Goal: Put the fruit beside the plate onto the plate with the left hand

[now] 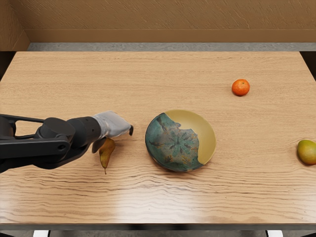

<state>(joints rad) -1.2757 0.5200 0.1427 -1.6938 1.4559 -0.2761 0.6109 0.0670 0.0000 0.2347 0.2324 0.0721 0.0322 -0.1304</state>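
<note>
head view, single frame. left arm enters from the left edge, dark links lying low over the table, ending in the pale grey left hand. the hand sits palm-down directly over the upper end of the pear and overlaps it; the contact is hidden under the palm, so cannot tell whether it has closed on the fruit or only rests above it. pear: yellow-brown, lying on the wood, thin stem pointing toward the near edge, lower body showing just below the wrist. it lies left of the plate, near it but apart, with a strip of bare wood between the two. plate: round, part teal with a leaf-like pattern, part mustard yellow, roughly at the table's centre, nothing on it. other fruit: a small orange up and to the right of the plate, well apart from it; a green-yellow mango at the right edge, partly cut off by the frame. right arm does not show. pear is on the table, not on the plate.
</note>
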